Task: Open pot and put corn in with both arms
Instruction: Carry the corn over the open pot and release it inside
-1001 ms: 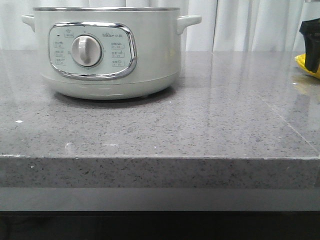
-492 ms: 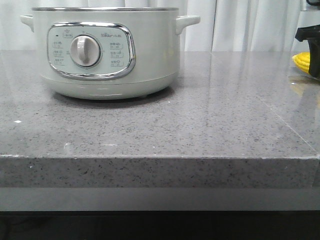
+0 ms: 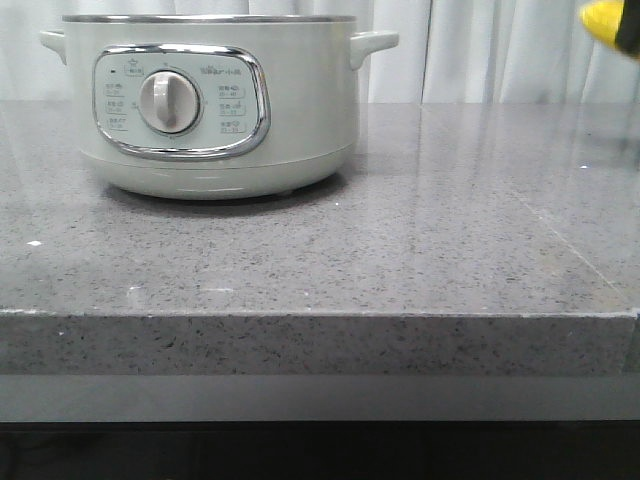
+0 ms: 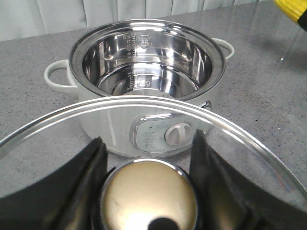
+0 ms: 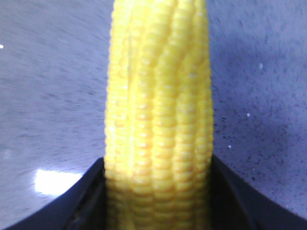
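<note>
Open grey-green pot (image 3: 215, 100) on counter, yellow corn (image 5: 160, 120) aloft

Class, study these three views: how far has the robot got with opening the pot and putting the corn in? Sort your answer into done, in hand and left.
Done: the pot is open, its steel bowl empty; the glass lid is off, its knob between the left gripper fingers.
In hand: the right gripper grips the corn, held above the countertop to the pot's right.
Left: carrying the corn over the rim and dropping it in.
</note>
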Available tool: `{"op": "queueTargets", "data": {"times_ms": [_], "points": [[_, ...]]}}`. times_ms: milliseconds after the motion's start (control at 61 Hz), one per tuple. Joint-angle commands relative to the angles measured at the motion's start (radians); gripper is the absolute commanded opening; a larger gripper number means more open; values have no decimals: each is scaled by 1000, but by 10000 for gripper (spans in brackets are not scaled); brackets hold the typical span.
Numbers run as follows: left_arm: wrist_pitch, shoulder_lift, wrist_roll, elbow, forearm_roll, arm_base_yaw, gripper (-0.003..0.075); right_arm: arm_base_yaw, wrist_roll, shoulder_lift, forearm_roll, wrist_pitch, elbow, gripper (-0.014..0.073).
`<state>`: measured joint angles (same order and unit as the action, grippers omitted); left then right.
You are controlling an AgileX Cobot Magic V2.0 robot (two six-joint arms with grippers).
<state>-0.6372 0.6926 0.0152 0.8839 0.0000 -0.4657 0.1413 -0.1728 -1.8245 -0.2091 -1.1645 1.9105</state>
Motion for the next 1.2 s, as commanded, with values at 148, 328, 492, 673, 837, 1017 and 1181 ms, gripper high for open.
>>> {"op": "queueTargets", "data": {"times_ms": [148,328,492,673,837,1017,1181], "points": [[140,-4,0,42,-5,-7,220,-55,-27,218,-57,-6,19,330],[140,-4,0,42,-5,-7,220,-178,-27,362,-64,58,-122,330],[140,-4,0,42,-5,-7,220,-297,-27,469,-77,156,-266,330],[140,-4,0,42,-5,-7,220,-462,-44,497,-89,212,-318,330],[140,-4,0,42,-5,-7,220,-611,-55,448,-88,297,-301,330],[140,-4,0,42,-5,-7,220,-706,-55,330,-88,339,-201,330],[140,-4,0,42,-5,-7,220,-735,-56,189,-88,336,-39,330]]}}
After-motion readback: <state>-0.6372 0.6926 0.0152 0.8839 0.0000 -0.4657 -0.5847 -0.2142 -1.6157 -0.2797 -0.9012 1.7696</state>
